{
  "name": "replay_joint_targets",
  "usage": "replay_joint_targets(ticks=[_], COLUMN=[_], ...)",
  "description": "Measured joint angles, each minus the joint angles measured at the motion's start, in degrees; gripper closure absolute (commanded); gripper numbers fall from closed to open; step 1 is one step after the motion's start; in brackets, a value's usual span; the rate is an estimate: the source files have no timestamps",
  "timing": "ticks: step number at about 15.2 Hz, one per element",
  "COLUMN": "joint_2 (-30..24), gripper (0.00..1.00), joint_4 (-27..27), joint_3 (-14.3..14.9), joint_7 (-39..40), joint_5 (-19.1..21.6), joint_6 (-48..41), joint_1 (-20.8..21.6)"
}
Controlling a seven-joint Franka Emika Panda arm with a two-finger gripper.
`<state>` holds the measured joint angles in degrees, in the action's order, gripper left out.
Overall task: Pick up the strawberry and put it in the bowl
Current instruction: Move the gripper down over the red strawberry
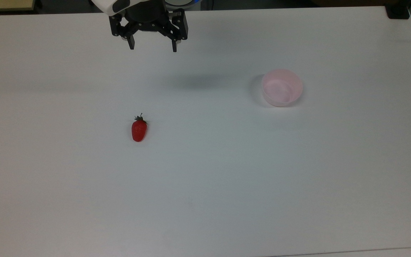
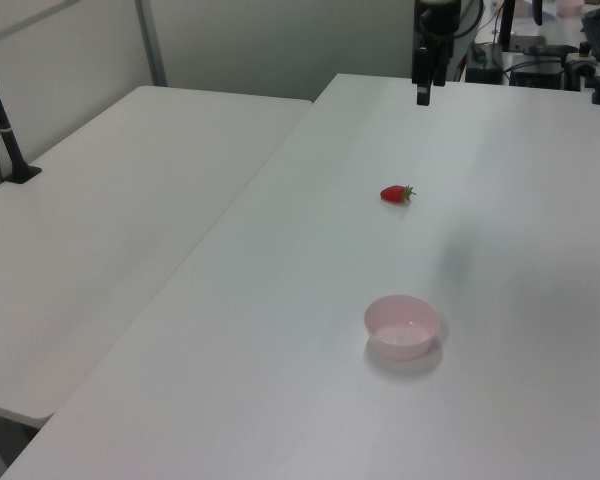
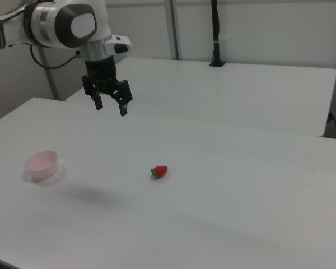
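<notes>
A large white table (image 1: 227, 185) fills most of the top view, its surface plain and matte. In the left view a second white table (image 2: 110, 230) stands alongside it, on the left side of the frame, and the same table sits in the upper middle of the right view.

The robot arm (image 3: 67, 25), white with dark joints, enters from the upper left of the right view. Its black gripper (image 1: 152, 47) hangs at the top centre-left of the top view, raised above the table, fingers pointing down. The two fingers are spread wide apart with nothing between them.

The bowl (image 1: 282, 87), round, pale pink and translucent, stands upright in the upper right area of the top view, with nothing inside it.

The strawberry (image 1: 139, 129), small, glossy and red, lies on its side on the table left of centre in the top view, its green cap towards the top of the frame. It is well apart from the bowl and from the gripper.
</notes>
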<state>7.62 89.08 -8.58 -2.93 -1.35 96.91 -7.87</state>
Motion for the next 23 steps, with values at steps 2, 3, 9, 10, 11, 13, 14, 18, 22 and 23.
replay_joint_targets(ticks=[2, 3, 9, 10, 11, 13, 14, 18, 22, 23], joint_2=[-0.48, -0.46, -0.27, -0.19, -0.07, 0.35, 0.76, 3.81, 8.54, 9.81], gripper=[0.0, 0.0, 0.0, 0.0, 0.0, 0.0, 0.0, 0.0, 0.06, 0.06], joint_4=[0.04, 0.09, 0.2, 0.2, 0.21, 0.22, 0.24, 0.33, 0.4, 0.43], joint_3=[0.01, 0.03, 0.12, 0.15, 0.2, 0.4, 0.54, 0.84, 0.96, 1.0], joint_7=[0.0, 0.0, 0.0, 0.0, 0.0, 0.0, 0.0, 0.0, -0.04, -0.66], joint_5=[-0.12, -0.15, -0.16, -0.16, -0.16, -0.18, -0.21, -0.89, -2.83, -3.06], joint_6=[-0.5, -0.72, -0.85, -0.85, -0.85, -0.7, -0.18, 3.3, 5.12, 6.42], joint_1=[-0.03, -0.09, -0.17, -0.2, -0.23, -0.33, -0.38, -2.14, -3.37, -3.49])
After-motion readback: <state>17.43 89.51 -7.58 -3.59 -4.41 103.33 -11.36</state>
